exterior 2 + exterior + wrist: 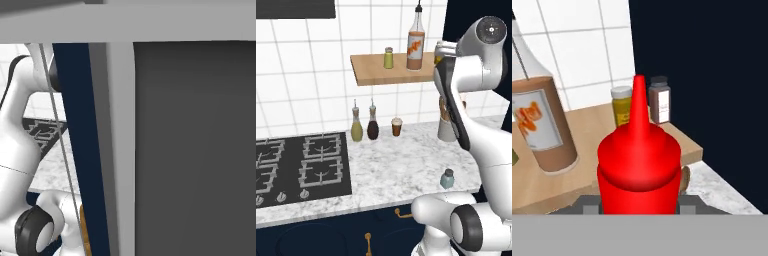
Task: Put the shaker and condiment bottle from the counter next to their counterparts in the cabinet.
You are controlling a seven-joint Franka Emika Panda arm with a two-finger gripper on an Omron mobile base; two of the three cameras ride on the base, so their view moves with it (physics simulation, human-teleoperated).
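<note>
the gripper (639, 207) is clamped on the condiment bottle (639, 165), held just off the cabinet (677, 137) front edge. right of the tall bottle (542, 125) the board is bare up to two small jars (641, 101).

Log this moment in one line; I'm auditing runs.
gripper: shut on red squeeze bottle | at wooden shelf, beside tall bottle | shaker: on counter

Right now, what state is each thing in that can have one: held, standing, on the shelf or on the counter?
condiment bottle: upright, held in the gripper at shelf height.
gripper: shut on the condiment bottle.
shaker: upright on the counter, near its front edge.
tall bottle: upright on the shelf.
yellow-green shaker: upright on the shelf.
two cruets: upright on the counter by the wall.
</note>
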